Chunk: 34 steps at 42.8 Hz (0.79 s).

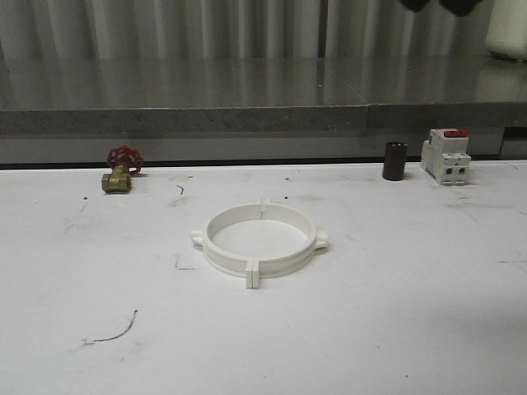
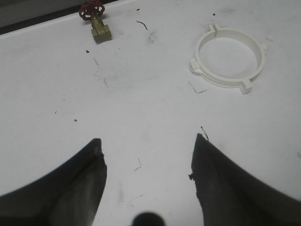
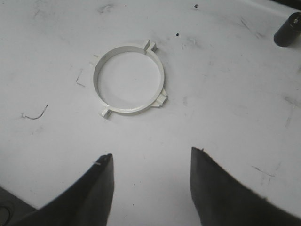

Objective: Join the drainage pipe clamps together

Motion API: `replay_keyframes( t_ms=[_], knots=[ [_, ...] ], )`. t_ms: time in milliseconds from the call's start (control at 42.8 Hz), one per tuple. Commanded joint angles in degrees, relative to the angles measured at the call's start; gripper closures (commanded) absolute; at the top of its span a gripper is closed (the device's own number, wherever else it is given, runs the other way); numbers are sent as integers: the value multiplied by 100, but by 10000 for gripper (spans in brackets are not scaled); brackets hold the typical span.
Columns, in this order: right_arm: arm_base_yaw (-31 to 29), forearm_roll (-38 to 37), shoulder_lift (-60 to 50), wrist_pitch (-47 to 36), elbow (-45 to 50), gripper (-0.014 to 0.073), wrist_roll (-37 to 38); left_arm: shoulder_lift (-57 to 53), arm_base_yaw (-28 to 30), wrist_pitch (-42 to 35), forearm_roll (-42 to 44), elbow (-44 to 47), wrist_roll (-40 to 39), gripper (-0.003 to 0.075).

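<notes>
Front view first: the two white clamps (image 1: 259,241) sit joined as one closed ring, lying flat near the middle of the white table (image 1: 395,329). I can see small square tabs sticking out at the ring's near edge, far edge and both sides. Nothing touches the ring; bare tabletop runs all around it.

Along the far edge of the table I pick out a brass valve (image 1: 119,171) with a red handwheel toward the far left corner, and toward the far right corner a short dark cylinder (image 1: 394,160) standing upright, with a white breaker (image 1: 446,155) with a red top just beside it. All three are well apart from the ring. A thin dark scrap (image 1: 115,332) lies on the table toward the near left.

On the left wrist camera, my left claw (image 2: 147,153) hangs over bare table with its two dark fingers (image 2: 75,183) spread apart and nothing between them. The ring (image 2: 229,57) and the brass valve (image 2: 95,21) both show beyond the fingertips, clear of them.

On the right wrist camera, my right claw (image 3: 150,157) is likewise spread wide, fingers (image 3: 225,188) apart with empty tabletop between them. The ring (image 3: 129,78) lies ahead of the tips, not touching them, and the dark cylinder (image 3: 288,29) sits off at the picture's corner. The scrap (image 3: 34,113) shows on this camera too.
</notes>
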Motion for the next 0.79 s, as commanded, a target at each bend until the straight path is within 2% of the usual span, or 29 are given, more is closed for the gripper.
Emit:
replay_keyframes(
  t_ms=[0, 514, 771],
  knots=[
    [-38, -37, -693, -283, 191, 190, -147, -24, 0, -411, -79, -150, -10, 321],
    [-38, -127, -3531, -240, 1971, 190, -147, -24, 0, -411, -79, -150, -10, 321],
    [-38, -232, -4551, -209, 2339, 190, -147, -24, 0, -411, -79, -150, -10, 321]
  ],
)
